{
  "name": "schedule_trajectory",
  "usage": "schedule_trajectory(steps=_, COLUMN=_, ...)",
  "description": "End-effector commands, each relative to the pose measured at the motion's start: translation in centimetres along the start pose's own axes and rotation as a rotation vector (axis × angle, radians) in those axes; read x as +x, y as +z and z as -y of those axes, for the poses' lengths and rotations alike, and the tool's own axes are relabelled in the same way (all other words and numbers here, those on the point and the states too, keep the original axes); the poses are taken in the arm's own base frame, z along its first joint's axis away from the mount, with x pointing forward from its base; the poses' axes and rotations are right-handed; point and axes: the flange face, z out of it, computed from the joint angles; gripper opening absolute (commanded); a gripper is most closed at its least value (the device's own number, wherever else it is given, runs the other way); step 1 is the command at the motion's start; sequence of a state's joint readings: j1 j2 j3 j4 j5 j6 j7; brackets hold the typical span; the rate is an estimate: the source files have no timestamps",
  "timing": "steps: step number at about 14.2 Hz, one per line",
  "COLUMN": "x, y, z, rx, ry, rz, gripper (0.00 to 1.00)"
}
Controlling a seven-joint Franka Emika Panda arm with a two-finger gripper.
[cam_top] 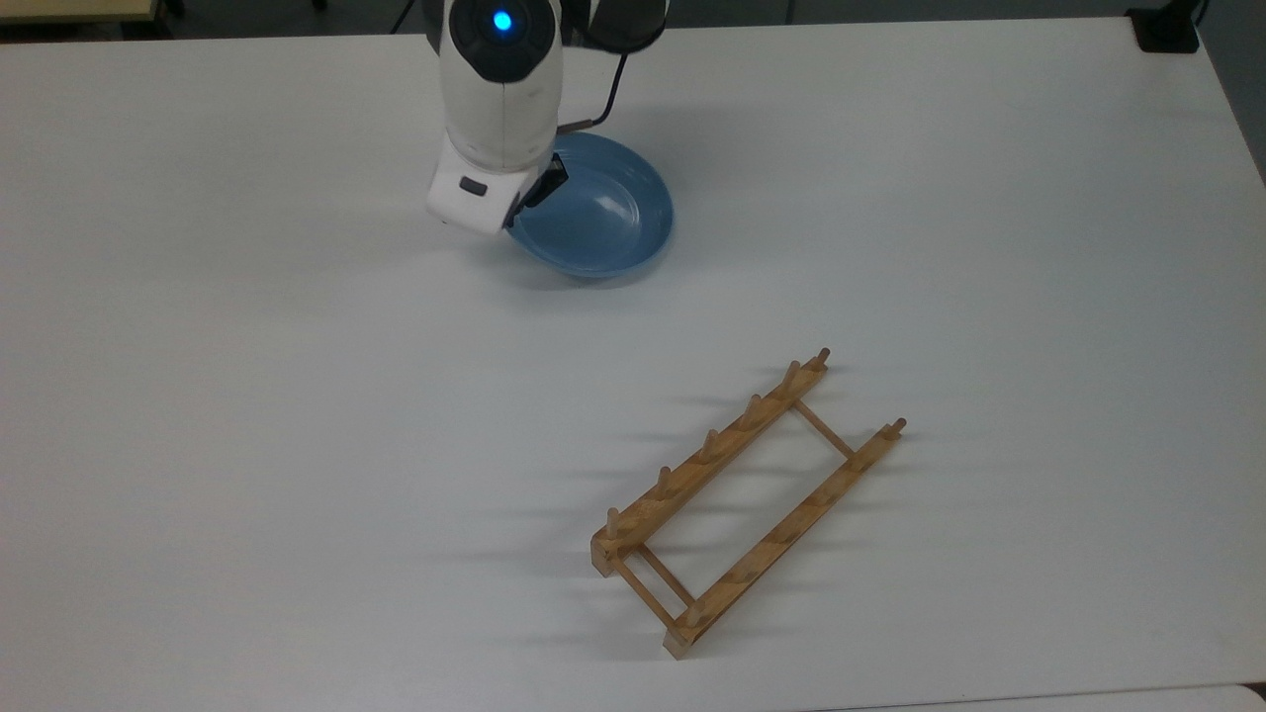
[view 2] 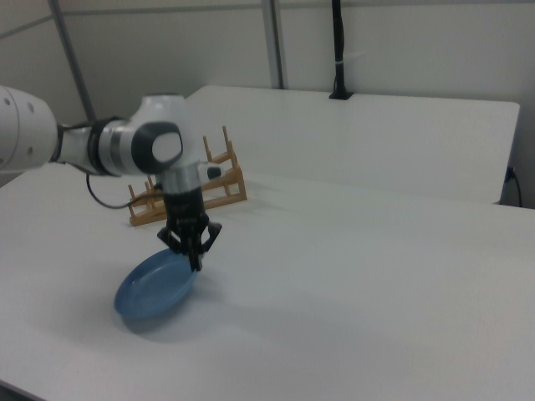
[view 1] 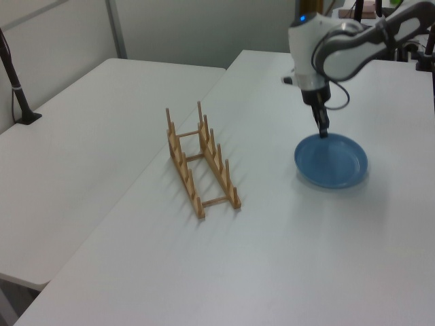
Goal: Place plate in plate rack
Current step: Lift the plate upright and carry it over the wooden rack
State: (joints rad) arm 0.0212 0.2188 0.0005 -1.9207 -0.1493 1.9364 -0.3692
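The light-blue plate (cam_top: 608, 213) hangs tilted at the far side of the white table, its gripped edge raised. My gripper (cam_top: 539, 193) is shut on the plate's rim at the top view's left side. In the right view the gripper (view 2: 196, 257) pinches the upper rim while the plate (view 2: 150, 288) slopes down toward the table. In the left view the plate (view 1: 333, 164) hangs below the gripper (view 1: 323, 133). The light-wood plate rack (cam_top: 707, 460) lies nearer the front, well apart from the plate, and shows as the rack (view 1: 185, 170) and the rack (view 2: 227, 189).
A black clamp base (cam_top: 1167, 30) sits at the table's far right corner in the top view. A second white table (view 1: 81, 122) adjoins on the left view's left, with a black post (view 1: 15, 78). White tabletop (cam_top: 247, 445) surrounds the rack.
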Motion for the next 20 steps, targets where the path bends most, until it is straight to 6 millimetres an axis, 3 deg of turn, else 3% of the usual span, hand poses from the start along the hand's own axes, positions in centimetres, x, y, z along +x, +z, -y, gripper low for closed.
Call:
schedule_trajectory(steps=1, x=-0.5, y=-8.3, z=-2.2, rx=-0.036, ry=0.064, rz=-0.056, gripper=0.0)
schedule_trajectory(steps=4, x=0.1, y=-15.0, z=-3.5, rx=-0.08, ry=0.144, rz=-0.197, gripper=0.0)
schedule_trajectory(steps=8, x=1.4, y=-20.5, z=-3.7, rx=-0.122, ry=0.377, rz=-0.416, gripper=0.0)
schedule_trajectory(steps=12, x=4.1, y=-24.3, z=0.2, rx=-0.188, ry=0.483, rz=-0.606, gripper=0.0)
schedule_trajectory(steps=15, x=7.0, y=-24.4, z=3.5, rx=-0.262, ry=0.556, rz=-0.721, gripper=0.0)
schedule_trajectory(steps=20, x=12.2, y=-21.4, z=9.0, rx=-0.443, ry=0.636, rz=-0.831, gripper=0.0)
